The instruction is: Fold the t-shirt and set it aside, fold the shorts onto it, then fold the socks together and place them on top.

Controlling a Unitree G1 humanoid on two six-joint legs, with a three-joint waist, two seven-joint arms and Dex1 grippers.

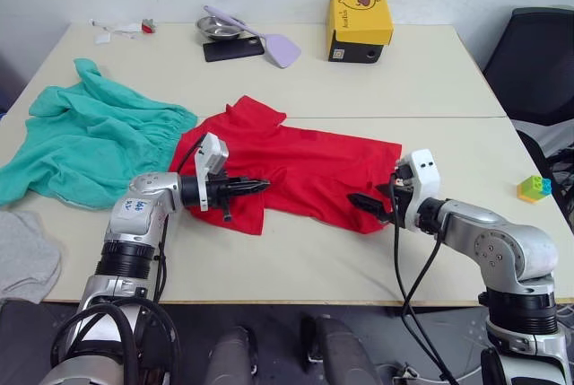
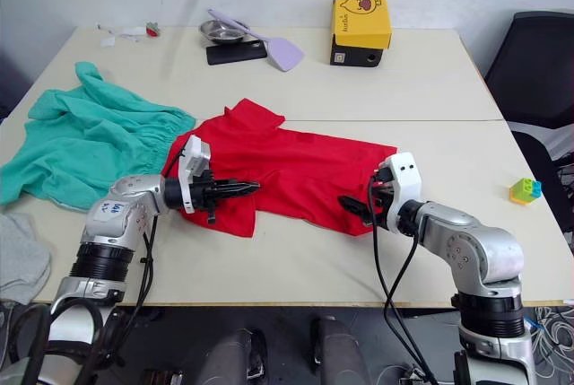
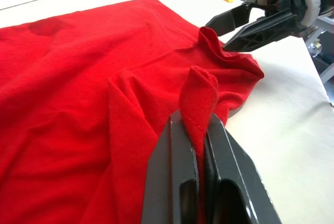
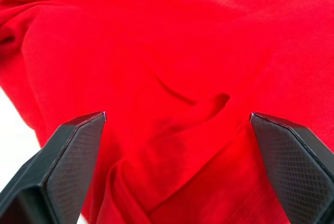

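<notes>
The red t-shirt (image 1: 305, 165) lies spread and wrinkled across the middle of the table. My left gripper (image 1: 260, 186) is at its near left hem, shut on an upright fold of the red cloth (image 3: 201, 85). My right gripper (image 1: 363, 203) stands open at the shirt's near right corner, its fingertips (image 4: 78, 135) on either side of a raised wrinkle. The teal-green shorts (image 1: 90, 138) lie crumpled to the left, touching the shirt's edge. The light grey socks rest at the table's near left edge, partly cut off.
At the back stand a yellow box on a black one (image 1: 360, 19), a metal bowl (image 1: 220, 28), a purple spatula (image 1: 273, 42) and a black phone (image 1: 233, 48). Toy blocks (image 1: 533, 188) sit at the right edge. A black chair (image 1: 538, 62) is beyond it.
</notes>
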